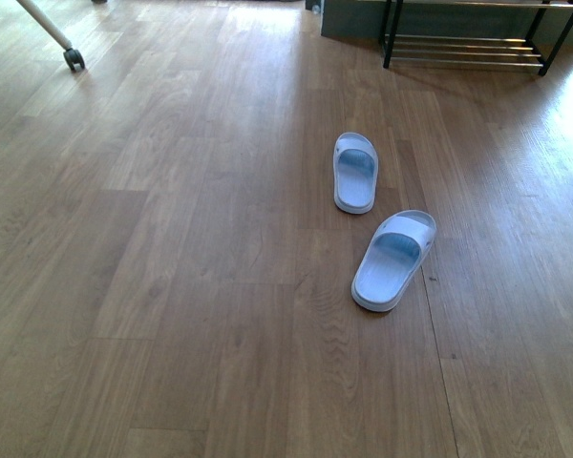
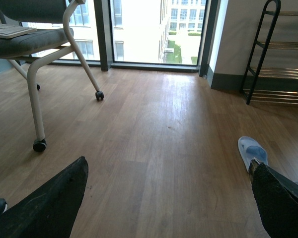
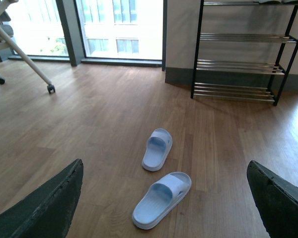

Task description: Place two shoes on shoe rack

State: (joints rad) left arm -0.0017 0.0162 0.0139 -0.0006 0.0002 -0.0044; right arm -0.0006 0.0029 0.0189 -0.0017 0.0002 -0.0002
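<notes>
Taking stock, we judge the task not yet begun: both shoes lie on the floor (image 1: pixel 191 286) and neither is on the shoe rack (image 1: pixel 463 59). What we see are pale blue slides, not laced shoes. The farther slide (image 1: pixel 355 172) sits at about 1 o'clock from us, its toe pointing to 12. The nearer slide (image 1: pixel 393 260) lies closer to us on the same bearing, toe angled toward 1 o'clock; the two are near each other but apart. The rack stands well beyond them, also near 1 o'clock, backed against the wall (image 3: pixel 181 34), and the lower bars carry nothing, but the top shelf holds some pale items. Both pickups and both placements are left to do.

Our left gripper (image 2: pixel 167 166) has its fingers spread wide with nothing between them, and our right gripper (image 3: pixel 165 166) is spread just as wide and holds nothing. Neither arm shows in the front view.

Bare floor surrounds both slides, and the lane from them to the rack looks unobstructed. A wheeled chair leg (image 1: pixel 53 33) stands at 11 o'clock, well apart. We judge the rack's black side posts to be the edges to mind.
</notes>
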